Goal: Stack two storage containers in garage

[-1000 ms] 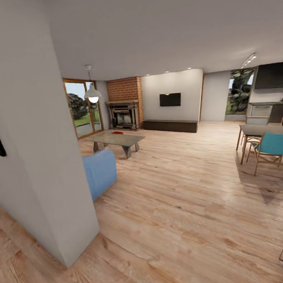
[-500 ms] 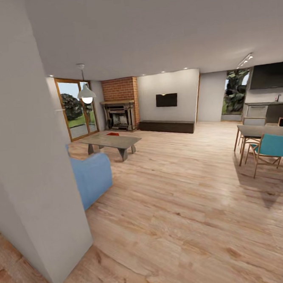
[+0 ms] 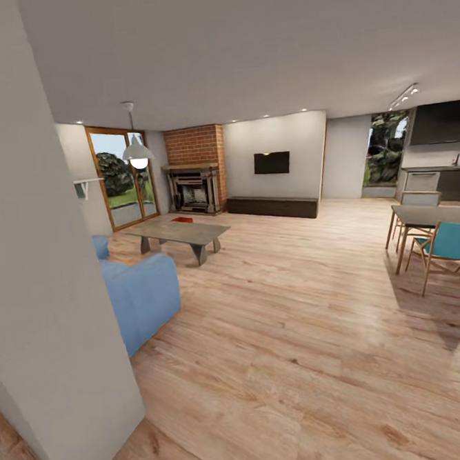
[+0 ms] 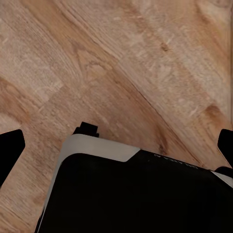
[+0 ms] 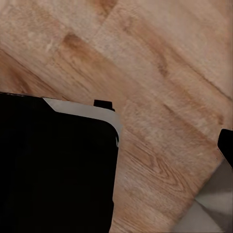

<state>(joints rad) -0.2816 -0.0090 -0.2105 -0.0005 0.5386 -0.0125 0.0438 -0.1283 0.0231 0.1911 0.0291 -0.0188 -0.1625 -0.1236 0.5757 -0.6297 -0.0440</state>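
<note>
Ahead in the head view lies the living room, with a brick fireplace (image 3: 195,188) and wood-framed glass doors (image 3: 119,178). A small orange-red shape, one storage container (image 3: 182,220), sits on the floor behind the grey coffee table (image 3: 182,232), in front of the fireplace; it is too far off for detail. The garage is out of view. In the left wrist view my left gripper (image 4: 117,145) hangs open over light wood planks, with nothing between its fingers. In the right wrist view one dark fingertip of my right gripper (image 5: 226,144) stands at the frame's edge, and the gripper holds nothing.
A pale wall corner (image 3: 49,306) stands close on the left, with a blue sofa (image 3: 139,292) just behind it. A dining table (image 3: 429,215) and a teal chair (image 3: 456,243) stand at the right. My black base (image 4: 136,194) shows below the left gripper.
The whole head view has shifted: the camera has moved forward and the wall corner has slid left. More of the sofa and the glass doors now shows.
</note>
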